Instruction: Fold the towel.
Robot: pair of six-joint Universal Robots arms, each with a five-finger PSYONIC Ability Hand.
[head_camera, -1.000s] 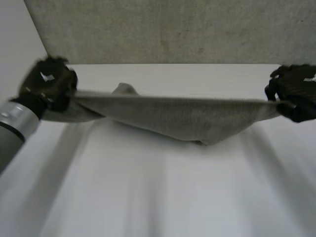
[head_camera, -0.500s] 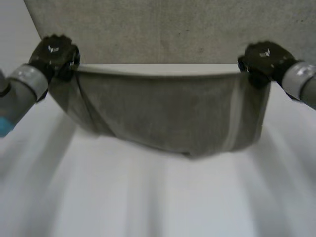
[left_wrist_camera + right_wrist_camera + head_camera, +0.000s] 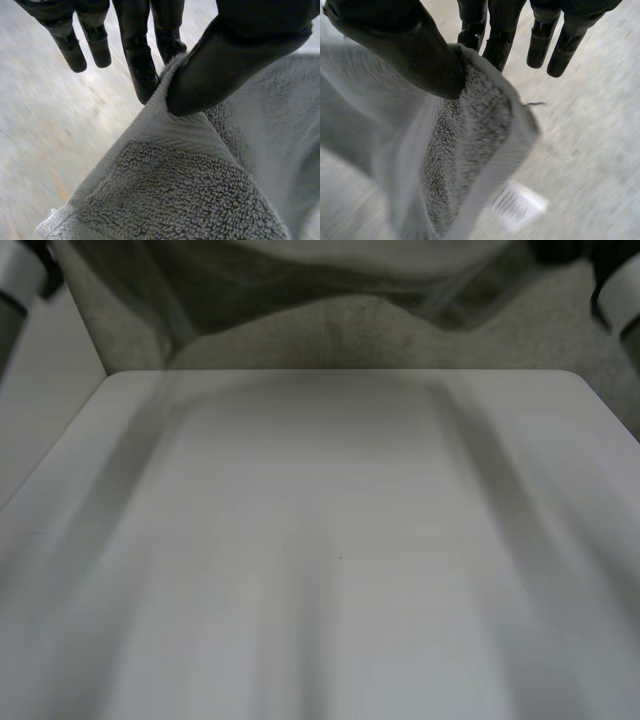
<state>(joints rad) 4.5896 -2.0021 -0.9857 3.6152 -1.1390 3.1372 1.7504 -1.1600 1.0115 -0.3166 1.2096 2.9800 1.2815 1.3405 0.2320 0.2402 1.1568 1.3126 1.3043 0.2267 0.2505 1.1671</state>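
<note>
Both top corners of the towel (image 3: 200,190) are pinched, thumb against finger: left hand (image 3: 235,55) on one, right hand (image 3: 405,45) on the other. Towel hangs above the table's (image 3: 330,540) far edge.

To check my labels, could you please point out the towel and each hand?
towel (image 3: 190,195), left wrist view, looped pile.
left hand (image 3: 235,65), left wrist view, thumb.
right hand (image 3: 395,45), right wrist view, thumb.
</note>
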